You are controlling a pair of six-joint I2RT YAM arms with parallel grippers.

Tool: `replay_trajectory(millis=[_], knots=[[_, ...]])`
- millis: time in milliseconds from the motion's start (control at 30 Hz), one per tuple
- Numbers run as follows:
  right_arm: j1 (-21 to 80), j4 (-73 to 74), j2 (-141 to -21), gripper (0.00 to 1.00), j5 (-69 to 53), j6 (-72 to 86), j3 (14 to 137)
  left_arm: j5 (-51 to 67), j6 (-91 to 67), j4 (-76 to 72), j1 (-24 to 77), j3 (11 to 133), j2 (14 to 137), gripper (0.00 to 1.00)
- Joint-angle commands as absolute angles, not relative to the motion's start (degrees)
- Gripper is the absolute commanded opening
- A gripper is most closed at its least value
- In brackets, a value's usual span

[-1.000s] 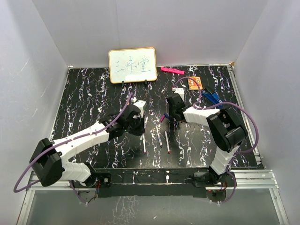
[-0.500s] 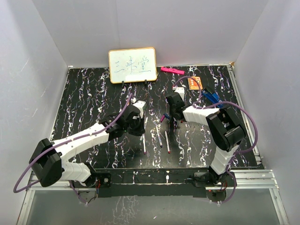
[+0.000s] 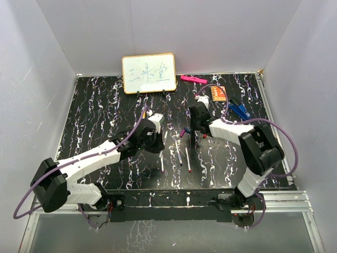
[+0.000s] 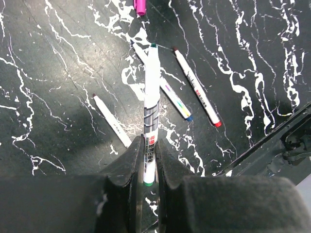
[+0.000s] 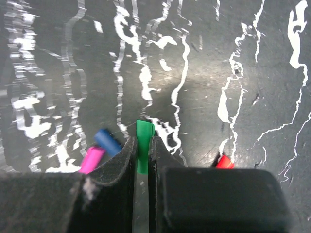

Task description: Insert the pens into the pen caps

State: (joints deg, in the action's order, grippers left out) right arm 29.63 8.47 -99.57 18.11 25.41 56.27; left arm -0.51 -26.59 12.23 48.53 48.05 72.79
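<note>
My left gripper [image 4: 148, 156] is shut on a white pen [image 4: 151, 111] with a green tip, and the pen points away over the table. Three more pens [image 4: 112, 121] [image 4: 169, 94] [image 4: 197, 88] lie on the black marbled table [image 4: 58, 73] beyond it. My right gripper [image 5: 141, 151] is shut on the green pen cap [image 5: 144, 138], close above the table. A blue cap [image 5: 108, 141] and a pink-purple cap [image 5: 92, 159] lie to its left, a red cap [image 5: 224, 162] to its right. In the top view the left gripper [image 3: 154, 138] and right gripper [image 3: 198, 129] face each other mid-table.
A small whiteboard [image 3: 149, 73] stands at the back. A pink marker [image 3: 193, 79], an orange card [image 3: 219, 93] and a blue object [image 3: 238, 109] lie at the back right. White walls enclose the table on three sides.
The right jaws have shut on the green cap, and the right arm's elbow has swung a little to the right. The left arm shifted slightly, still holding its pen.
</note>
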Motion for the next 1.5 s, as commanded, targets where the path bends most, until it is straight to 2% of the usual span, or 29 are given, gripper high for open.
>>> replay_trajectory(millis=[0,200,300,433,600,900,1467], knots=[[29.5,1.6,-88.7,0.00,9.4,24.9,55.0,1.4,-25.6,7.2,48.3,46.8,70.2,0.00],[29.6,-14.8,-74.7,0.00,-4.0,28.4,45.4,6.4,-26.9,-3.7,48.3,43.4,68.6,0.00],[29.5,-24.5,-68.4,0.00,-6.6,30.9,38.9,8.9,-28.4,-9.3,48.3,42.3,68.3,0.00],[29.5,-29.6,-63.4,0.00,-7.7,31.6,35.6,11.9,-29.2,-13.0,48.3,43.1,69.5,0.00],[29.5,-37.0,-61.4,0.00,-10.6,33.6,32.0,17.3,-31.3,-19.4,48.3,42.9,70.7,0.00],[29.6,-51.3,-59.9,0.00,-9.5,39.1,26.2,19.2,-34.2,-25.9,48.3,41.0,71.4,0.00],[30.6,-55.0,-61.4,0.00,-8.8,41.9,25.2,18.5,-34.4,-26.8,48.3,41.2,71.7,0.00]])
